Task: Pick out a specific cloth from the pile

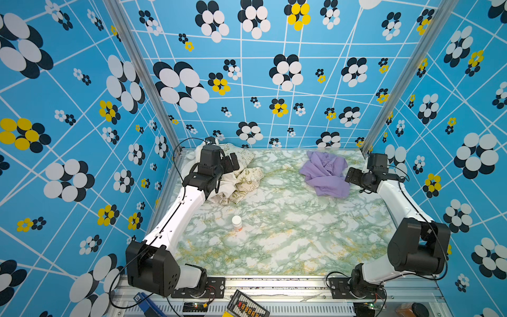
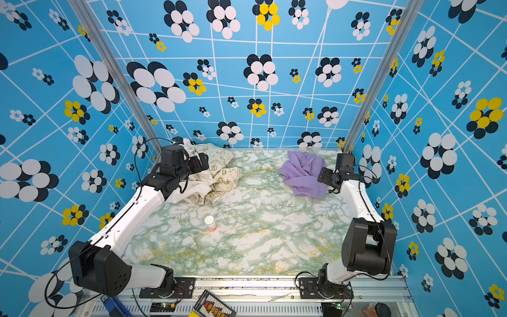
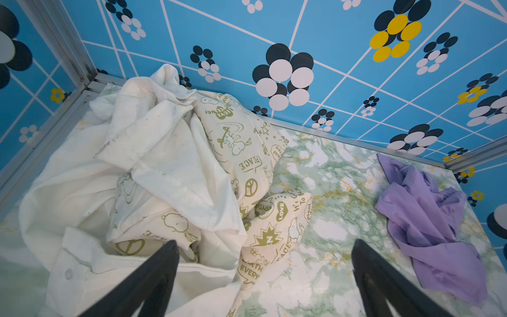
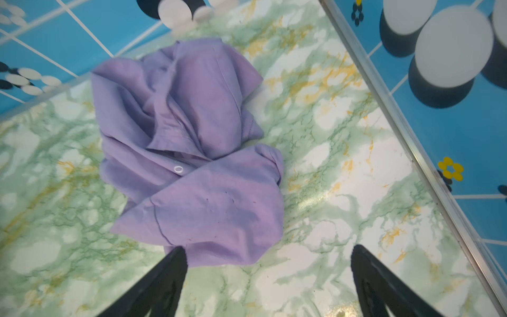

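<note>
Cream cloth (image 3: 247, 153) printed PEACE, LOVE, lavender cloth (image 4: 192, 131) apart, left tool (image 3: 264, 243), right tool (image 4: 268, 247) gaping, empty

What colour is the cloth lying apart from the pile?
The cloth is plain lavender; right wrist view shows it best.

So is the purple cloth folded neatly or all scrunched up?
Scrunched up. The purple cloth lies in a rumpled heap on the table, creased, with flaps overlapping.

two arms: white links (image 1: 178, 214), boxy black joint housings (image 1: 151, 271), black screwed base plates (image 1: 216, 284), tapered black jaws.
</note>
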Available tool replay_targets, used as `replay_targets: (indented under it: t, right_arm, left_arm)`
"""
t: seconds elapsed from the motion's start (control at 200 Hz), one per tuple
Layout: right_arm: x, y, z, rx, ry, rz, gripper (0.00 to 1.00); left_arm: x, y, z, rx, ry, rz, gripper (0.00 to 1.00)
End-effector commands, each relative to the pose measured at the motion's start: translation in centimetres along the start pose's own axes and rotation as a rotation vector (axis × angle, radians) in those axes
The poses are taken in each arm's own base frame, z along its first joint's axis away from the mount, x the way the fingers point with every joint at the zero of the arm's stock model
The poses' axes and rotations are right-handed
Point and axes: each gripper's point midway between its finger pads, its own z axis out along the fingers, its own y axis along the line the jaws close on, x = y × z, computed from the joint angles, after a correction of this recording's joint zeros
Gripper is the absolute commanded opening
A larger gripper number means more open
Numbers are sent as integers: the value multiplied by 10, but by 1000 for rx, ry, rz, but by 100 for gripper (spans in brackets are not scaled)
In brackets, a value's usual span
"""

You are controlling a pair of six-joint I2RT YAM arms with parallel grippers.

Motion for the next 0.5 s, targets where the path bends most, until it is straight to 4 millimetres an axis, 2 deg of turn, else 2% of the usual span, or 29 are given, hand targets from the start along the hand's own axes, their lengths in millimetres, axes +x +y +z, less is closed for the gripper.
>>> replay_targets:
  t: [0.0,0.115,0.215,0.365,0.495]
  right_arm:
    - [-12,4,-11,-46,-115,-15,96]
    - [-14,8,-20,-88,-217,-38,99]
    - [-8,10,-25,-117,-289,-66,99]
    - [8,8,-24,-132,-361,-97,99]
    - [27,4,-17,-133,-382,-115,99]
  left_arm:
    - [-11,18,-9,-40,-126,67,99]
    - [6,43,-13,-96,-157,67,99]
    - [24,66,-13,-156,-152,65,99]
    - [45,78,-12,-128,-176,80,99]
    - [61,96,-14,-183,-185,84,99]
